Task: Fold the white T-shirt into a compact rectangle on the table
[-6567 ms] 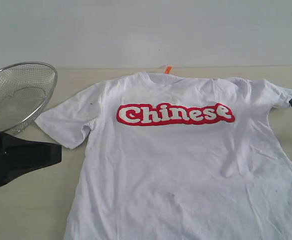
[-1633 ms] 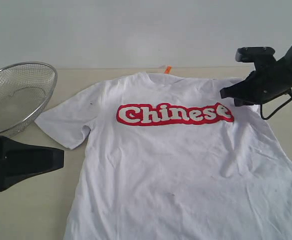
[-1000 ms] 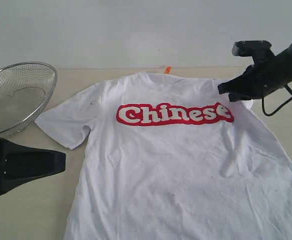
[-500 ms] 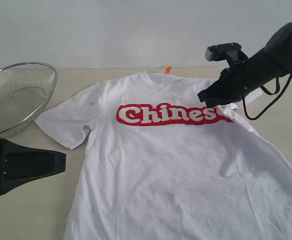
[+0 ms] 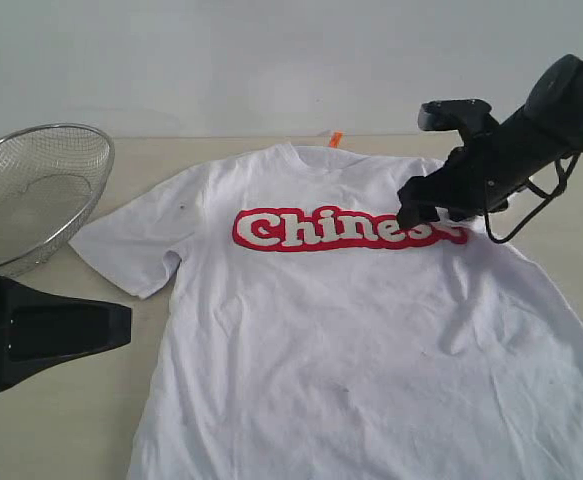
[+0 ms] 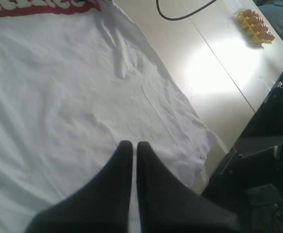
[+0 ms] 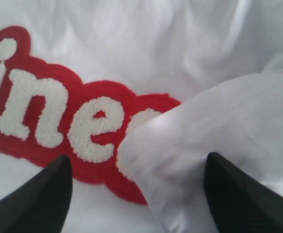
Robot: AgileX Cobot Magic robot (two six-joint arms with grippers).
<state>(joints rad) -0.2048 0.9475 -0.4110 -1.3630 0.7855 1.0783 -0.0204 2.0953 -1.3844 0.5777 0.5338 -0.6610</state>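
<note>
The white T-shirt [image 5: 351, 330] lies face up on the table [image 5: 71, 420], its red lettering [image 5: 321, 228] across the chest. Its right sleeve [image 7: 219, 131] is folded inward and covers the end of the lettering. My right gripper [image 5: 411, 212] hovers just over that fold. In the right wrist view the right gripper [image 7: 139, 160] is open, with the folded sleeve lying loose between its fingers. My left gripper [image 5: 126, 325] rests shut beside the shirt's left edge. In the left wrist view the left gripper [image 6: 134, 145] points over the shirt's lower body and holds nothing.
A wire mesh basket [image 5: 31, 190] sits at the back left. An orange neck tag [image 5: 336, 139] sticks out behind the collar. In the left wrist view the table's edge [image 6: 228, 141] runs near the hem, and a yellow egg tray [image 6: 255, 22] lies farther off.
My right gripper carried the right sleeve inward over the chest, came down over the lettering's end and opened, letting the sleeve go. The left gripper has stayed put.
</note>
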